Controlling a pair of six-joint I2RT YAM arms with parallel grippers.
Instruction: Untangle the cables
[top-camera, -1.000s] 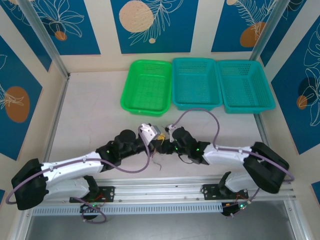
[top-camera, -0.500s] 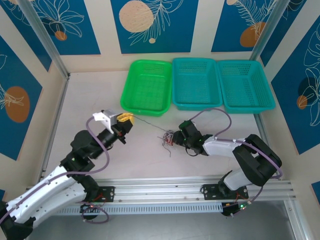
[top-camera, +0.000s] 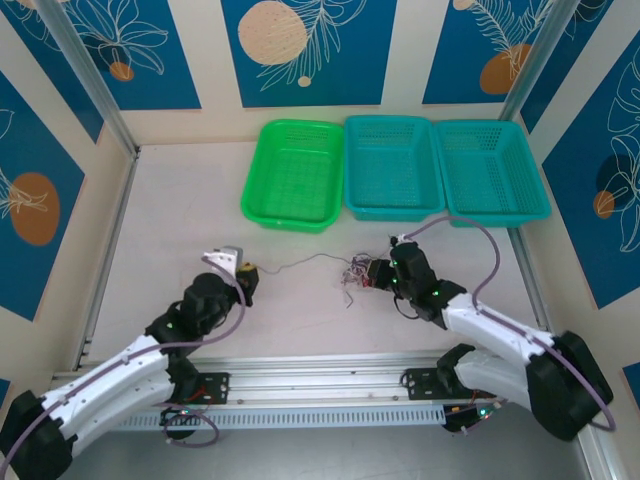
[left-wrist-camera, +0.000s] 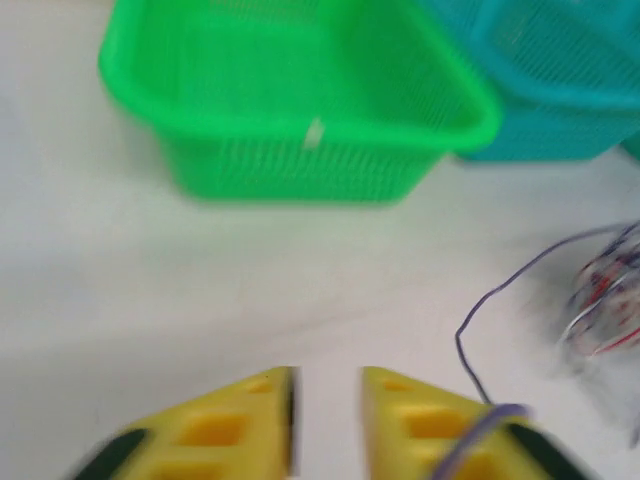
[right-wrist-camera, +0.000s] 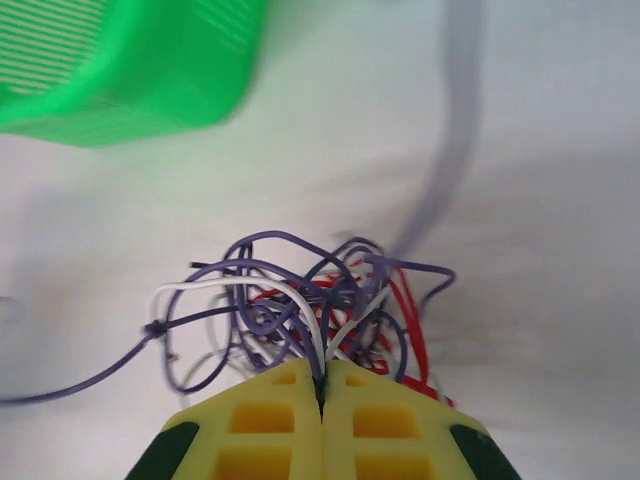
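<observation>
White table (top-camera: 180, 220) is recorded, with three baskets (top-camera: 295, 172) ranged at 12 o'clock. Since half a second ago the left gripper (top-camera: 244, 272) has been lowered at 9 o'clock of the cables (top-camera: 353, 272) and its jaws parted narrowly. The right gripper (right-wrist-camera: 322, 385), at 3 o'clock of the tangle, has been clamped onto it. One drawn-out strand (top-camera: 300, 262) appears released beside a left finger, though blur prevents certainty. It is judged partly freed, with the knot remaining.
</observation>
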